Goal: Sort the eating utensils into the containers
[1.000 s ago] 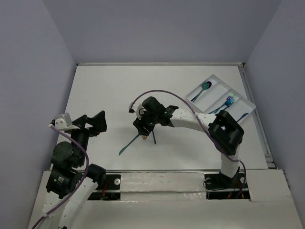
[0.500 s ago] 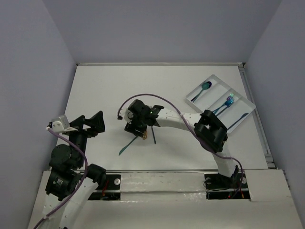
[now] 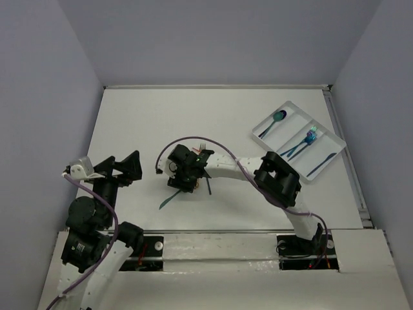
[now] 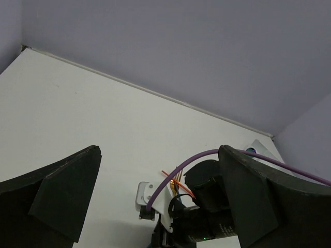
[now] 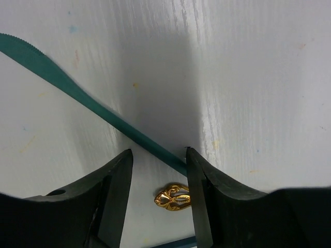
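Observation:
In the right wrist view my right gripper (image 5: 159,155) stands open, low over the table. A teal knife (image 5: 77,93) runs slantwise between its fingers. The ornate gold handle end (image 5: 174,197) of another utensil lies just below. From above, the right gripper (image 3: 182,183) is at the table's middle, and the teal knife (image 3: 166,199) pokes out to its lower left. A dark utensil (image 3: 209,185) lies beside it. A gold fork (image 4: 179,179) and a thin orange-red utensil (image 4: 168,173) show behind the wrist. My left gripper (image 3: 126,165) hangs open and empty at the left.
The white divided tray (image 3: 293,111) sits at the far right. It holds a teal spoon (image 3: 279,117), blue forks (image 3: 304,141) and a dark knife (image 3: 321,166) in separate compartments. A purple cable (image 3: 187,139) arcs over the right wrist.
The right arm has swung left and lowered its gripper over the teal knife's handle. The left arm has barely moved.

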`<state>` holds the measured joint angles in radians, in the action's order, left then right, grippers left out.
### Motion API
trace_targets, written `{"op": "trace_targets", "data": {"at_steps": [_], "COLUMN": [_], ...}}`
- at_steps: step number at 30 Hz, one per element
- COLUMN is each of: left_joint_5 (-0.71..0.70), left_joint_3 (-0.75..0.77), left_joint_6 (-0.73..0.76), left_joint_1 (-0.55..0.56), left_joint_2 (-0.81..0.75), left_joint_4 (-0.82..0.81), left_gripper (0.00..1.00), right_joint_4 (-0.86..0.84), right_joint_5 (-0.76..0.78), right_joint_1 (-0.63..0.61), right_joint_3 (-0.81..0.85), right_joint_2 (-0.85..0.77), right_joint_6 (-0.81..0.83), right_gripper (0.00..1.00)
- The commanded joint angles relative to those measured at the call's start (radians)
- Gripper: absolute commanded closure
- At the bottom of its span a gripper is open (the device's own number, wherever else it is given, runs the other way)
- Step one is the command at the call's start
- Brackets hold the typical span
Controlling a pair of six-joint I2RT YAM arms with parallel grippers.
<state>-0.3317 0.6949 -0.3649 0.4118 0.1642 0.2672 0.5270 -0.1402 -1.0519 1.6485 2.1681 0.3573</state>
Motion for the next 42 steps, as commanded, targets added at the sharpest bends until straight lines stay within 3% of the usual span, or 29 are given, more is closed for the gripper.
{"op": "trace_targets", "data": {"at_steps": [1,4,12,18,24,28,33,37,42], "left_joint_5": [0.013,0.014,0.022,0.019,0.046,0.054,0.056,0.085,0.122], "left_joint_3": [0.023,0.022,0.02,0.022,0.015,0.015,0.015,0.008,-0.003], "left_joint_6": [0.003,0.0,-0.003,-0.006,-0.008,-0.009,-0.008,-0.002,0.009], "left_joint_1": [-0.004,-0.004,-0.004,-0.004,-0.004,-0.004,-0.004,0.027,0.056], "left_joint_2": [-0.02,-0.022,-0.025,-0.038,-0.045,-0.055,-0.08,-0.094,-0.112], "left_joint_4": [-0.036,-0.034,-0.036,-0.033,-0.042,-0.043,-0.04,-0.057,-0.072], "left_gripper": [0.01,0.01,0.01,0.01,0.01,0.01,0.01,0.01,0.01], "right_joint_4": [-0.054,-0.128,-0.252,-0.442,-0.695,-0.755,-0.858,-0.929,-0.843], "right_joint_5": [-0.004,-0.015,-0.024,0.014,0.086,0.252,0.372,0.513,0.712], "right_joint_1": [-0.014,-0.014,-0.014,-0.014,-0.005,0.016,0.102,0.206,0.403], "right_joint_3": [0.024,0.016,0.04,-0.062,-0.283,-0.386,-0.599,-0.787,-0.94], "right_joint_2": [0.052,0.068,0.116,0.032,-0.176,-0.298,-0.476,-0.724,-0.979], "right_joint_6": [-0.02,-0.032,-0.101,-0.216,-0.354,-0.426,-0.55,-0.641,-0.776], "right_gripper": [0.57,0.73,1.0,1.0,1.0,1.0,1.0,1.0,1.0]}}
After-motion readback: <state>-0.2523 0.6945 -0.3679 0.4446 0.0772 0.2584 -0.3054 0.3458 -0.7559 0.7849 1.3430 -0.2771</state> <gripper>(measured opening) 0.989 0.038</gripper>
